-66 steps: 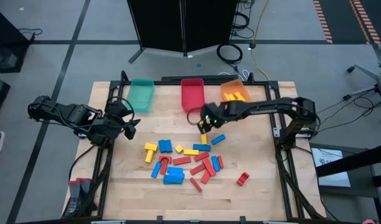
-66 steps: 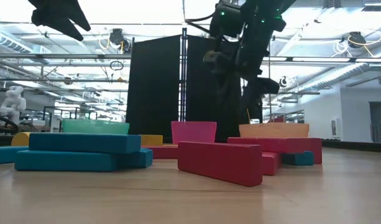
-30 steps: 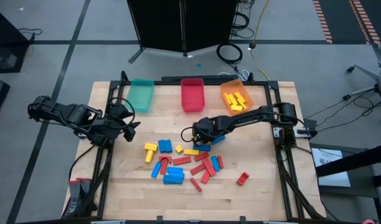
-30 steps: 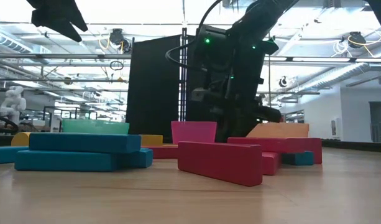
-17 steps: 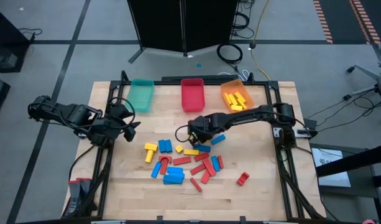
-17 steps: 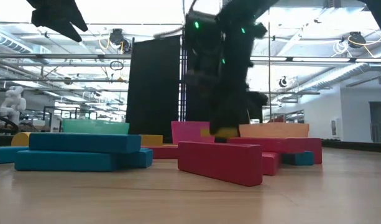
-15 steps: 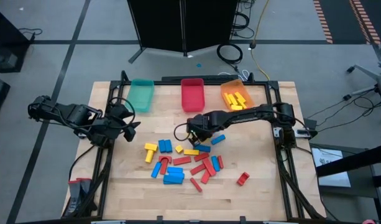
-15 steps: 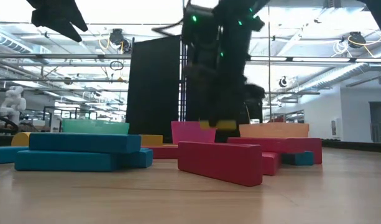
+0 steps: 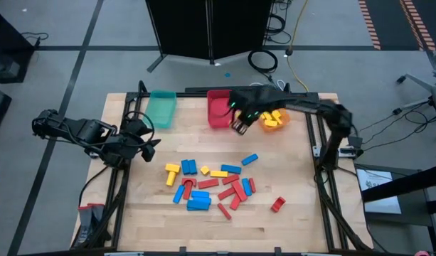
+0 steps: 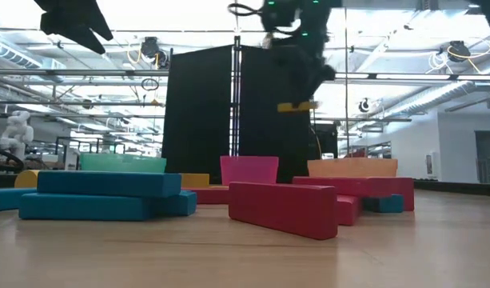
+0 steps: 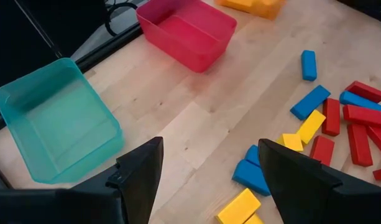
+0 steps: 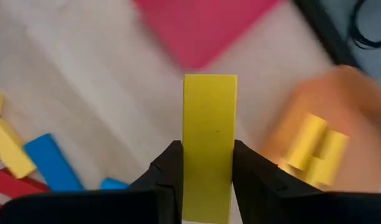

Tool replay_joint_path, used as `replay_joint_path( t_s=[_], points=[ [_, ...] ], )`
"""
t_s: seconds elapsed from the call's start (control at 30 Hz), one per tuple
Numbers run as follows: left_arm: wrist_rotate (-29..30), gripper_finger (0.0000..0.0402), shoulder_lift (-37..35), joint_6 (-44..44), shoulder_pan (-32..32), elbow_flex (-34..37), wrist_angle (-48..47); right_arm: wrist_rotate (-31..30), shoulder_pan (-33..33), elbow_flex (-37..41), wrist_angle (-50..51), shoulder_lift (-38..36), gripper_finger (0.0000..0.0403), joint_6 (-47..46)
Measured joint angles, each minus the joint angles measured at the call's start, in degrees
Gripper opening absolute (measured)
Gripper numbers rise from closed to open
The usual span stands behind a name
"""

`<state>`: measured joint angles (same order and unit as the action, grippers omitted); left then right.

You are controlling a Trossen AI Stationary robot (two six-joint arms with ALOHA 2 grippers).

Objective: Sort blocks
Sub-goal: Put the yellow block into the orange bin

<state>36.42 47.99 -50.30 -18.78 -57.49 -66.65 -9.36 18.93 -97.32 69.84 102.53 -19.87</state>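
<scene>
My right gripper [image 9: 240,127] hangs high over the table's far part, between the red bin [image 9: 220,108] and the orange bin [image 9: 269,110], shut on a yellow block [image 12: 209,124]. The low view shows that block [image 10: 296,106] well above the table. The other blocks [image 9: 212,183], red, blue and yellow, lie in a loose heap on the table's middle. My left gripper [image 11: 209,180] stays open in the air at the table's left [image 9: 148,142], holding nothing, near the teal bin [image 9: 161,108]. My right gripper pinches the yellow block by its two long sides [image 12: 191,163], one finger [image 12: 168,169] on each. The fingers come from above, pointing steeply down, and lie across the bar. The block hangs about level under the fingertips, clear of the table and the bins.
The three bins stand in a row along the far edge; the orange one holds several yellow blocks [image 9: 272,117]. One red block [image 9: 277,205] lies apart at the near right. Bare wood shows between the heap and the bins.
My right gripper has taken a yellow block out of the heap, risen high with it, and swung toward the far edge, between the red and orange bins, rolling its wrist on the way. The block is now lifted clear. The heap stays as it was.
</scene>
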Motion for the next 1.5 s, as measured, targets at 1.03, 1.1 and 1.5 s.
replay_joint_path(
  t_s=[1.03,1.1,1.5],
  points=[
    [1.57,0.0267,0.02,-3.48,0.0,0.0,0.2,7.38,26.06,33.25,-25.09,-3.76,0.0084,-1.76],
    [1.57,0.0267,0.01,-3.45,0.01,0.0,0.2,6.44,26.04,33.25,-25.6,-2.57,0.0084,-1.92],
    [1.57,0.0267,0.02,-3.41,0.0,0.0,0.14,8.04,26.04,26.67,-20.69,-1.82,0.0283,-0.29]
  ],
)
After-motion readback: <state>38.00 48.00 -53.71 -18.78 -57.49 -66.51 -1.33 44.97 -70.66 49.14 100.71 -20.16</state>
